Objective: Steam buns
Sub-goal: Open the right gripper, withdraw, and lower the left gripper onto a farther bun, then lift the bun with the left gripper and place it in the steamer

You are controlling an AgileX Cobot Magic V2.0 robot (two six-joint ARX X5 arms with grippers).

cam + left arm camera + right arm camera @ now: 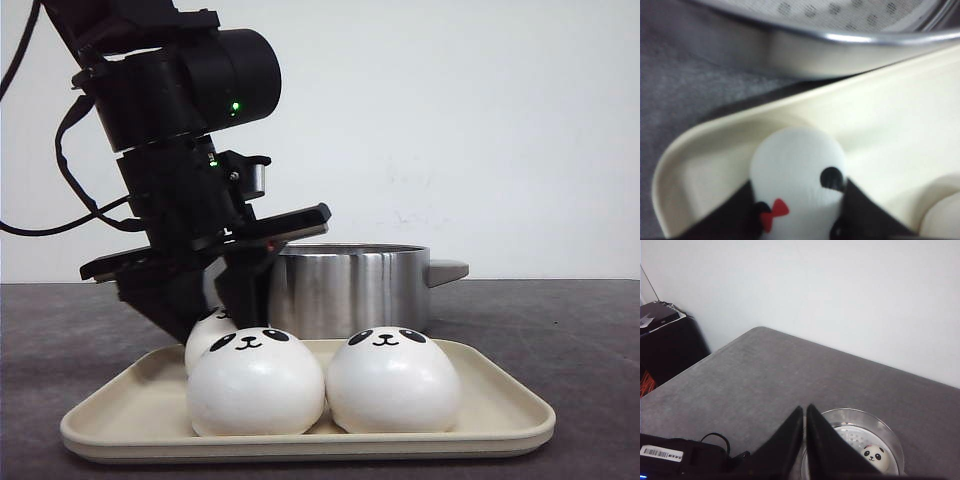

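Note:
Two panda-face buns [255,385] [393,380] sit at the front of a beige tray [505,405]. A third bun [207,335] lies behind them at the tray's back left. My left gripper [222,310] is down on it. In the left wrist view its fingers [735,210] press both sides of this bun [797,165], which has a red bow and rests in the tray's corner [690,150]. A fourth bun [873,456] lies in the steel pot [850,413]. My right gripper [805,408] is shut and empty, high above the table beside the pot.
The steel pot [350,285] with a side handle [447,270] stands right behind the tray; its perforated insert and rim [865,37] are close to the left gripper. Dark grey table [580,330] all round. A black box and cables [670,455] are beyond the table's left edge.

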